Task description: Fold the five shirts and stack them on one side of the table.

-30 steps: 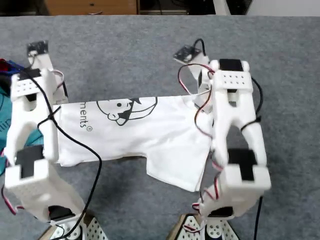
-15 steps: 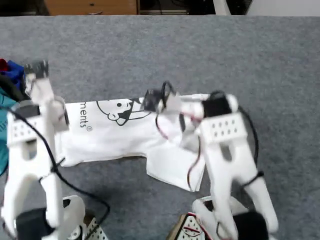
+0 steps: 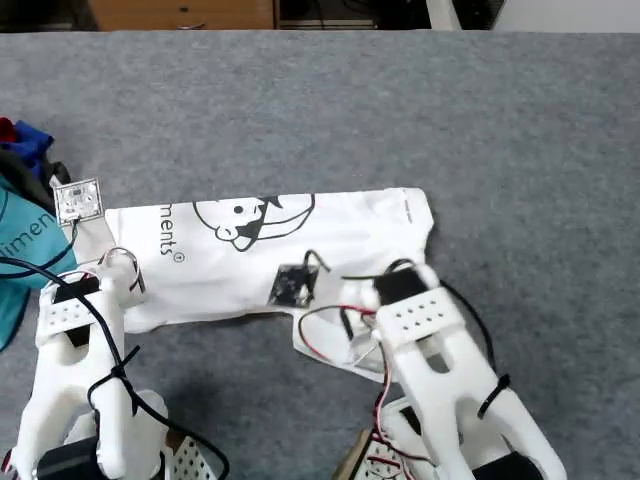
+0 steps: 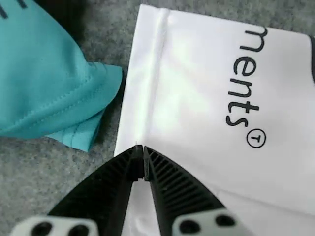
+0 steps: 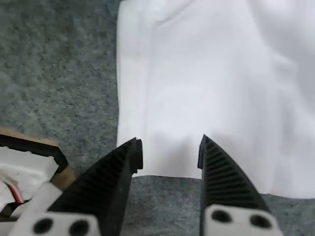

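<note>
Nearest to us, in the high view, the left arm (image 3: pixel 75 340) and the right arm (image 3: pixel 430 330) rise side by side from the near edge of the grey table (image 3: pixel 520 130). Both lean out toward the white shirt (image 3: pixel 300 250).

In its wrist view, the right gripper (image 5: pixel 170 147) has its jaws spread apart with nothing between them. They hover over the near hem of the white shirt (image 5: pixel 197 73), one finger to either side of a stretch of that edge; beside it we see bare grey table (image 5: pixel 54 64).

The left gripper (image 4: pixel 142 162) has its jaws pressed together, tips meeting right at the side hem of the white shirt (image 4: pixel 197 98); we cannot tell whether any cloth is caught between them.

The white shirt lies flat across the middle of the table as a long band, black lettering and a drawn figure facing up. One flap reaches toward the near edge under the right arm.

Just beside the shirt's left end lies a teal shirt (image 4: pixel 44 73), crumpled at the table's left edge (image 3: pixel 15 250). The two are close, but we cannot tell if they touch.

Farther back on that side sits a blue and red bundle (image 3: pixel 25 140); beyond the far edge stands wooden furniture (image 3: pixel 180 12).
</note>
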